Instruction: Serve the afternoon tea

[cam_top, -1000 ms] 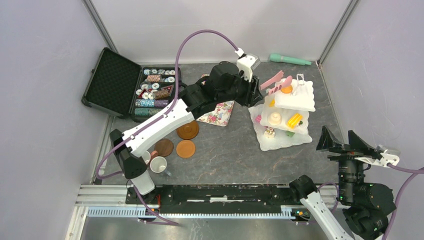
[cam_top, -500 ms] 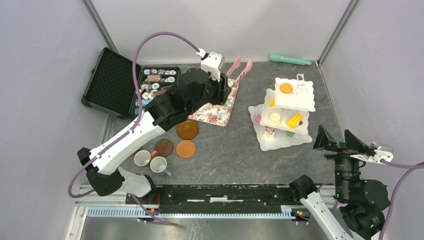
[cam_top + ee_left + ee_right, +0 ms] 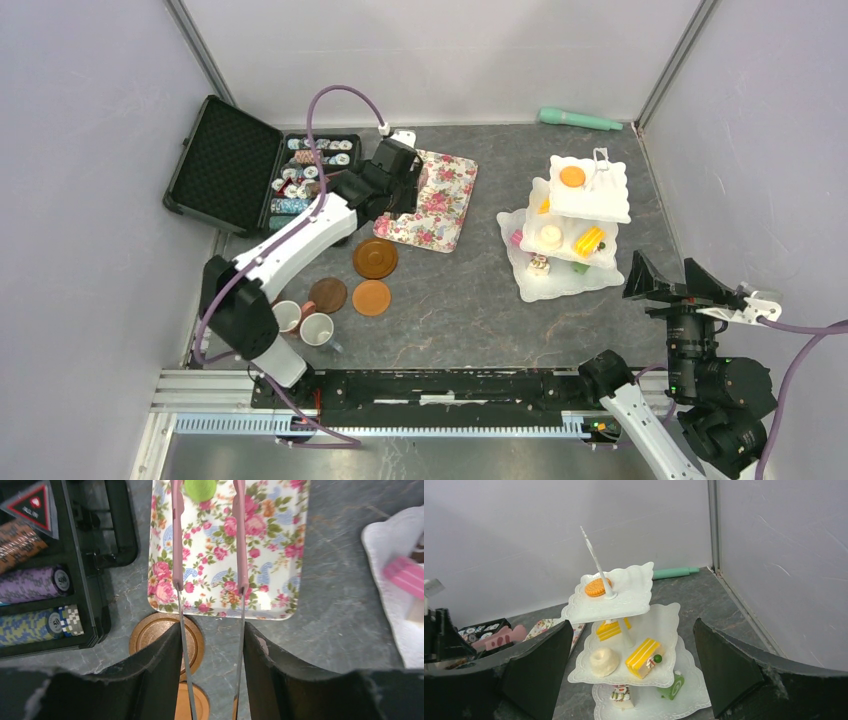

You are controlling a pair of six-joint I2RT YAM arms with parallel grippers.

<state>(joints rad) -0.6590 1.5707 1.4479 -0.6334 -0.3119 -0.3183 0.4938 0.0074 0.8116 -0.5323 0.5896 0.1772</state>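
Left tool (image 3: 212, 641) clamps tongs (image 3: 240, 540) — straddling green pastry (image 3: 200, 487).

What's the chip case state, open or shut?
Open: chip case lid lies folded back, foam lining up, chips exposed.

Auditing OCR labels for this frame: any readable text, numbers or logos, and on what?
None reads clearly.
Triangular black-and-red label in the chip case: print too blurred.
Purple chip stack, end face: digits too small.
Blue chip stack, end face: digits too small.
No lettering shows elsewhere.
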